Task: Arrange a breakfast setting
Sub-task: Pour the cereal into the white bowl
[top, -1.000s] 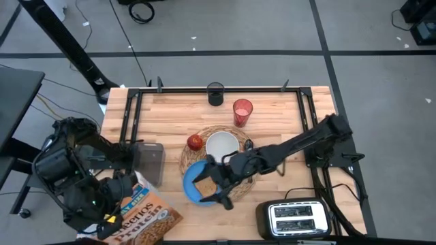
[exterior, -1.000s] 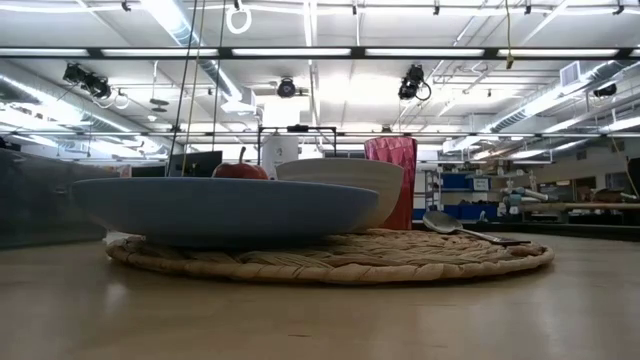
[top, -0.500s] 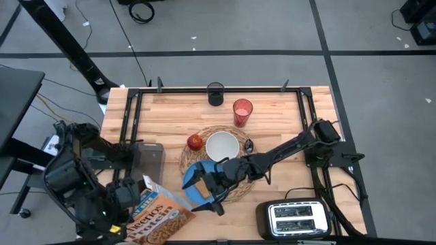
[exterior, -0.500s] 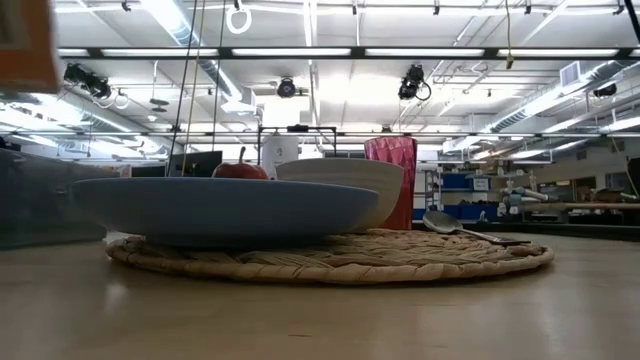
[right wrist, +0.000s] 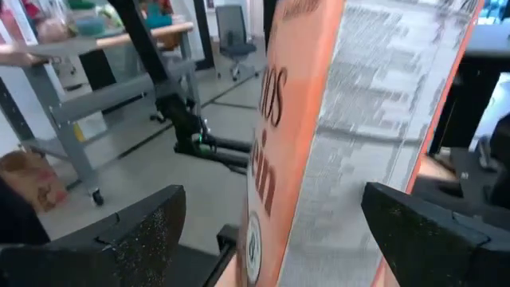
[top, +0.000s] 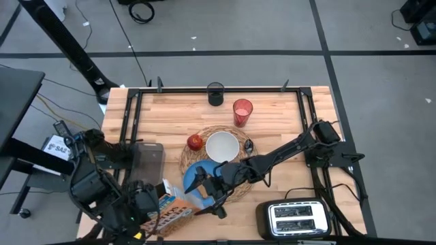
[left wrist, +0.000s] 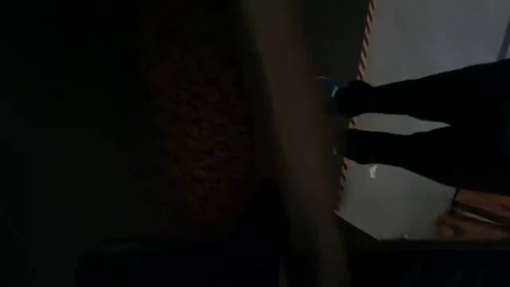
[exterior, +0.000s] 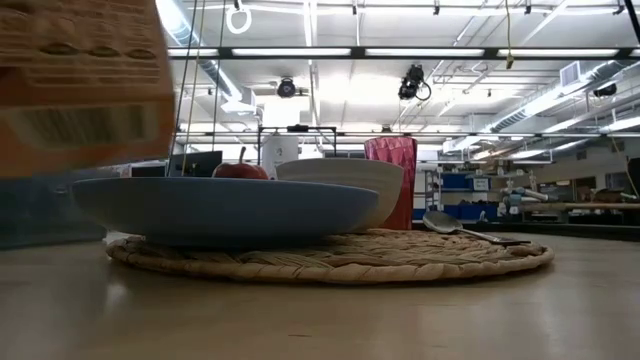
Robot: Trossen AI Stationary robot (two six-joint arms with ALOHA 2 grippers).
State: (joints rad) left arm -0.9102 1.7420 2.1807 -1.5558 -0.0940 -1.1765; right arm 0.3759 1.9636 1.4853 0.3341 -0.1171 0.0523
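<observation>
Keeping the right gripper [top: 206, 192] jaws wide around the cereal box [top: 172, 211], centre them while your left gripper [top: 145, 201] grips it.

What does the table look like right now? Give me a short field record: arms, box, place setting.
left gripper: shut on cereal box, near the table's front left
cereal box: orange, lifted and tilted, its end toward the blue plate
right gripper: jaws open, either side of the box's near end, over the plate's front edge
blue plate: on the woven placemat, partly covered by the arm
white bowl: on the placemat behind the plate
red apple: left of the bowl
red cup: behind the placemat
</observation>
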